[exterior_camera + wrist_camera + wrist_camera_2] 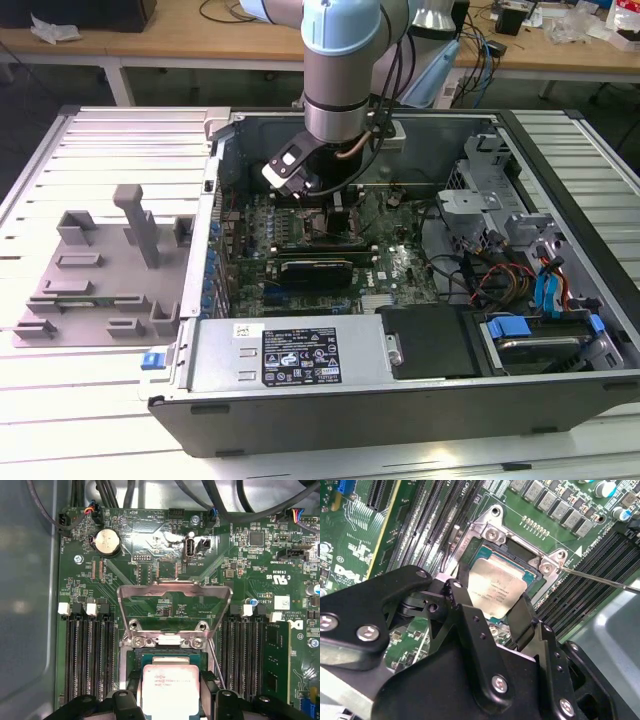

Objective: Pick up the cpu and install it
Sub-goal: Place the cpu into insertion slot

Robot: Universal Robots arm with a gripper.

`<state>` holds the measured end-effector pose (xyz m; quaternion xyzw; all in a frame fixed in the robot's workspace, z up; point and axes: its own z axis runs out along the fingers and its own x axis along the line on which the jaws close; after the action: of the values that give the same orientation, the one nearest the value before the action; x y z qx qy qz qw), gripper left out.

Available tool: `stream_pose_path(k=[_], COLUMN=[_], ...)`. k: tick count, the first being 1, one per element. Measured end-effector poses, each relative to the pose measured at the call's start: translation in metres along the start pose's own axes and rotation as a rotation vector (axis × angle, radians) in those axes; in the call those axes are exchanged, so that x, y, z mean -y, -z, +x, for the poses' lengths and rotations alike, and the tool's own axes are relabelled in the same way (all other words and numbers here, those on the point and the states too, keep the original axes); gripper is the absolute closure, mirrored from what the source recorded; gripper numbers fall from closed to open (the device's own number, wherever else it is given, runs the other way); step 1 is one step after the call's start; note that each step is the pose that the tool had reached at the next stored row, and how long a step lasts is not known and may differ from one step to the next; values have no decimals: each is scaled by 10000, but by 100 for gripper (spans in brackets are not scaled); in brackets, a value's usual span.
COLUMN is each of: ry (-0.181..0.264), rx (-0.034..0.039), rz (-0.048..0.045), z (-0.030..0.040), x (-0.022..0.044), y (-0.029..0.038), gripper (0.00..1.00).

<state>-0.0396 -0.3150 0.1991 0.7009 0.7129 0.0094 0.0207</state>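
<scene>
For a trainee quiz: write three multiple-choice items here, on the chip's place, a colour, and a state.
1. Where is the chip? A on the grey tray; B between the fingers of the end effector, over the socket; C beside the case.
2. The board's colour? A blue; B green; C red.
3. The socket's metal cover? A swung open; B shut over the chip; C missing.
Answers: B, fingers flank it; B, green throughout; A, it stands raised.

The silver-grey arm (340,80) is capped pale blue, black cables (396,70) strung beside it. The black gripper (492,602) is studded with silver screws (499,683).
</scene>
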Motion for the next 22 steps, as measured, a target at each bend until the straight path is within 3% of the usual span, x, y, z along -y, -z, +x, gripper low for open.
stream_pose_path(k=[22], ry=[2], rx=[0], rz=[0], z=[17], x=[-8], y=[-21], gripper=[45])
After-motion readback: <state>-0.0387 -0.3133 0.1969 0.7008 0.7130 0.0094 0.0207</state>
